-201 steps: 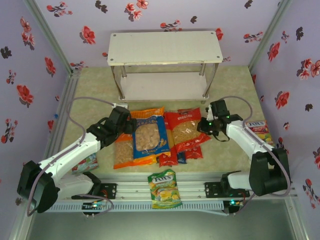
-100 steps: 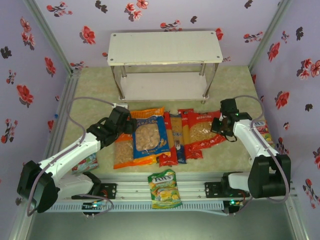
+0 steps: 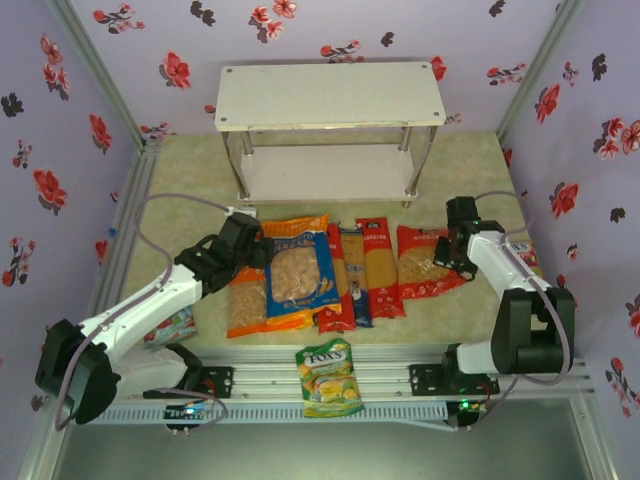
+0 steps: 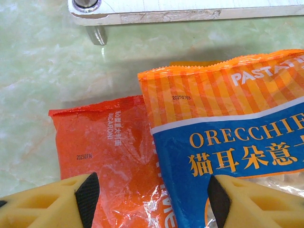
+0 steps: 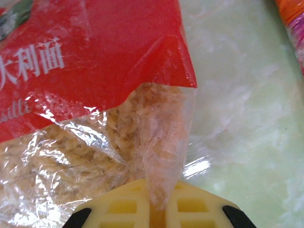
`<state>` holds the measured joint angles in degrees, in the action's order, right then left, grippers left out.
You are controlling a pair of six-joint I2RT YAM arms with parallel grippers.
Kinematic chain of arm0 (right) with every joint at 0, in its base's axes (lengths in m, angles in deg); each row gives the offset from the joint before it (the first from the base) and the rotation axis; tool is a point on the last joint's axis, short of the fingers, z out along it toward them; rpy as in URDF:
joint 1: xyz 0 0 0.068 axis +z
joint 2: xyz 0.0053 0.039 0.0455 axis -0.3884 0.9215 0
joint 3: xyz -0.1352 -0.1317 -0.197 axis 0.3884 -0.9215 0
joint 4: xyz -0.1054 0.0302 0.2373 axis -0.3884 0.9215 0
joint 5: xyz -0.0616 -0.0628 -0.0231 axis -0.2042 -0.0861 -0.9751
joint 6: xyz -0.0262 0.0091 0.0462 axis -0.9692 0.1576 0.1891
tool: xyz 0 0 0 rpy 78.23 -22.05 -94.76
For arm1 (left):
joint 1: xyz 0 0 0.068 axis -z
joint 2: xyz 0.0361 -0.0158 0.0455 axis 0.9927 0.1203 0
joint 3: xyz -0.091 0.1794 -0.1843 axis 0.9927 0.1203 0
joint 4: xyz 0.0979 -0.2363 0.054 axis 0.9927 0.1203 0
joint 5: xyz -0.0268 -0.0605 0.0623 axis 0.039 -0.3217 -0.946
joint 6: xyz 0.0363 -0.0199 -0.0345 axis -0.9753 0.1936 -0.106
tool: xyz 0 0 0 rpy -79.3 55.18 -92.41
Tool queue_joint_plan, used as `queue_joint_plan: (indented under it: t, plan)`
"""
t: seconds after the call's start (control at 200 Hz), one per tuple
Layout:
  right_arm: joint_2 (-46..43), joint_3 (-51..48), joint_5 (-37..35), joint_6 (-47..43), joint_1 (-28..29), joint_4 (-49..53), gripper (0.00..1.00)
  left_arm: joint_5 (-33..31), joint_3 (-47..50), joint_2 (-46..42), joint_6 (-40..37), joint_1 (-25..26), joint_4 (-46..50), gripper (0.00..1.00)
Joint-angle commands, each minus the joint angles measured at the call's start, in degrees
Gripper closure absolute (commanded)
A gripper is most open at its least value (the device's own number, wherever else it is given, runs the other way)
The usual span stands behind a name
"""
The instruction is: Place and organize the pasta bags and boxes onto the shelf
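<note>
the right end effector [image 5: 152,214] is pinched shut on a thin clear corner of the red bag [image 5: 90,61]. the bag lies flat on the desk [image 3: 460,170] near the shelf [image 3: 330,95] — not on it yet. that hold is tiny, so the heavy bag could slip out, or the plastic could rip when lifted. the left end effector [image 4: 152,194] has its fingers apart over the orange bag [image 4: 109,152] and the blue-and-orange bag [image 4: 228,142] — they overlap, so it might grab both at once.
</note>
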<state>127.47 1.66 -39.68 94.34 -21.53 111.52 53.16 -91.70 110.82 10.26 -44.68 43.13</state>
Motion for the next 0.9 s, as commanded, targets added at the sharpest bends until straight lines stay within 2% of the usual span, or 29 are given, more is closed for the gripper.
queue_joint_plan:
  t: [0.0,0.03,0.07,0.165,0.25,0.365,0.52,0.65,0.785,0.895]
  plan:
    - [0.95,2.32,-6.35,-0.71,-1.10,-0.81,1.00,0.64,-0.65,0.68,-0.99,0.38,0.76,0.34]
    - [1.20,2.50,-6.14,-0.72,-1.10,-0.81,1.00,0.64,-0.73,0.80,-1.01,0.35,0.79,0.34]
    - [1.47,2.60,-5.84,-0.76,-1.10,-0.81,0.91,0.63,-0.74,0.96,-1.01,0.36,0.72,0.34]
    - [1.27,2.60,-5.53,-0.64,-1.07,-1.24,0.57,0.66,-0.83,1.61,-1.18,0.42,0.41,0.32]
    - [-0.14,2.86,-5.05,-0.92,-1.06,-1.67,0.38,0.81,-1.02,2.10,-1.47,0.36,0.30,0.31]
    - [-3.23,3.91,-5.10,-1.33,-0.91,-1.10,0.32,2.61,-0.59,2.28,-2.75,0.35,-1.04,0.28]
    - [-10.71,3.45,-2.51,-1.09,2.14,-1.77,0.31,3.94,1.26,0.38,-3.21,0.52,-3.57,0.28]
    - [-14.53,3.48,-1.67,0.07,12.04,-0.13,0.30,3.94,1.81,-1.63,-2.63,1.32,-3.13,0.29]
    - [-14.69,2.10,-1.71,3.38,23.44,2.35,0.23,3.97,2.48,-1.42,-0.32,3.17,-1.31,0.29]
    - [-14.43,-0.70,-1.36,7.52,30.02,0.96,0.18,4.13,4.61,-1.13,2.27,3.18,-1.63,0.28]
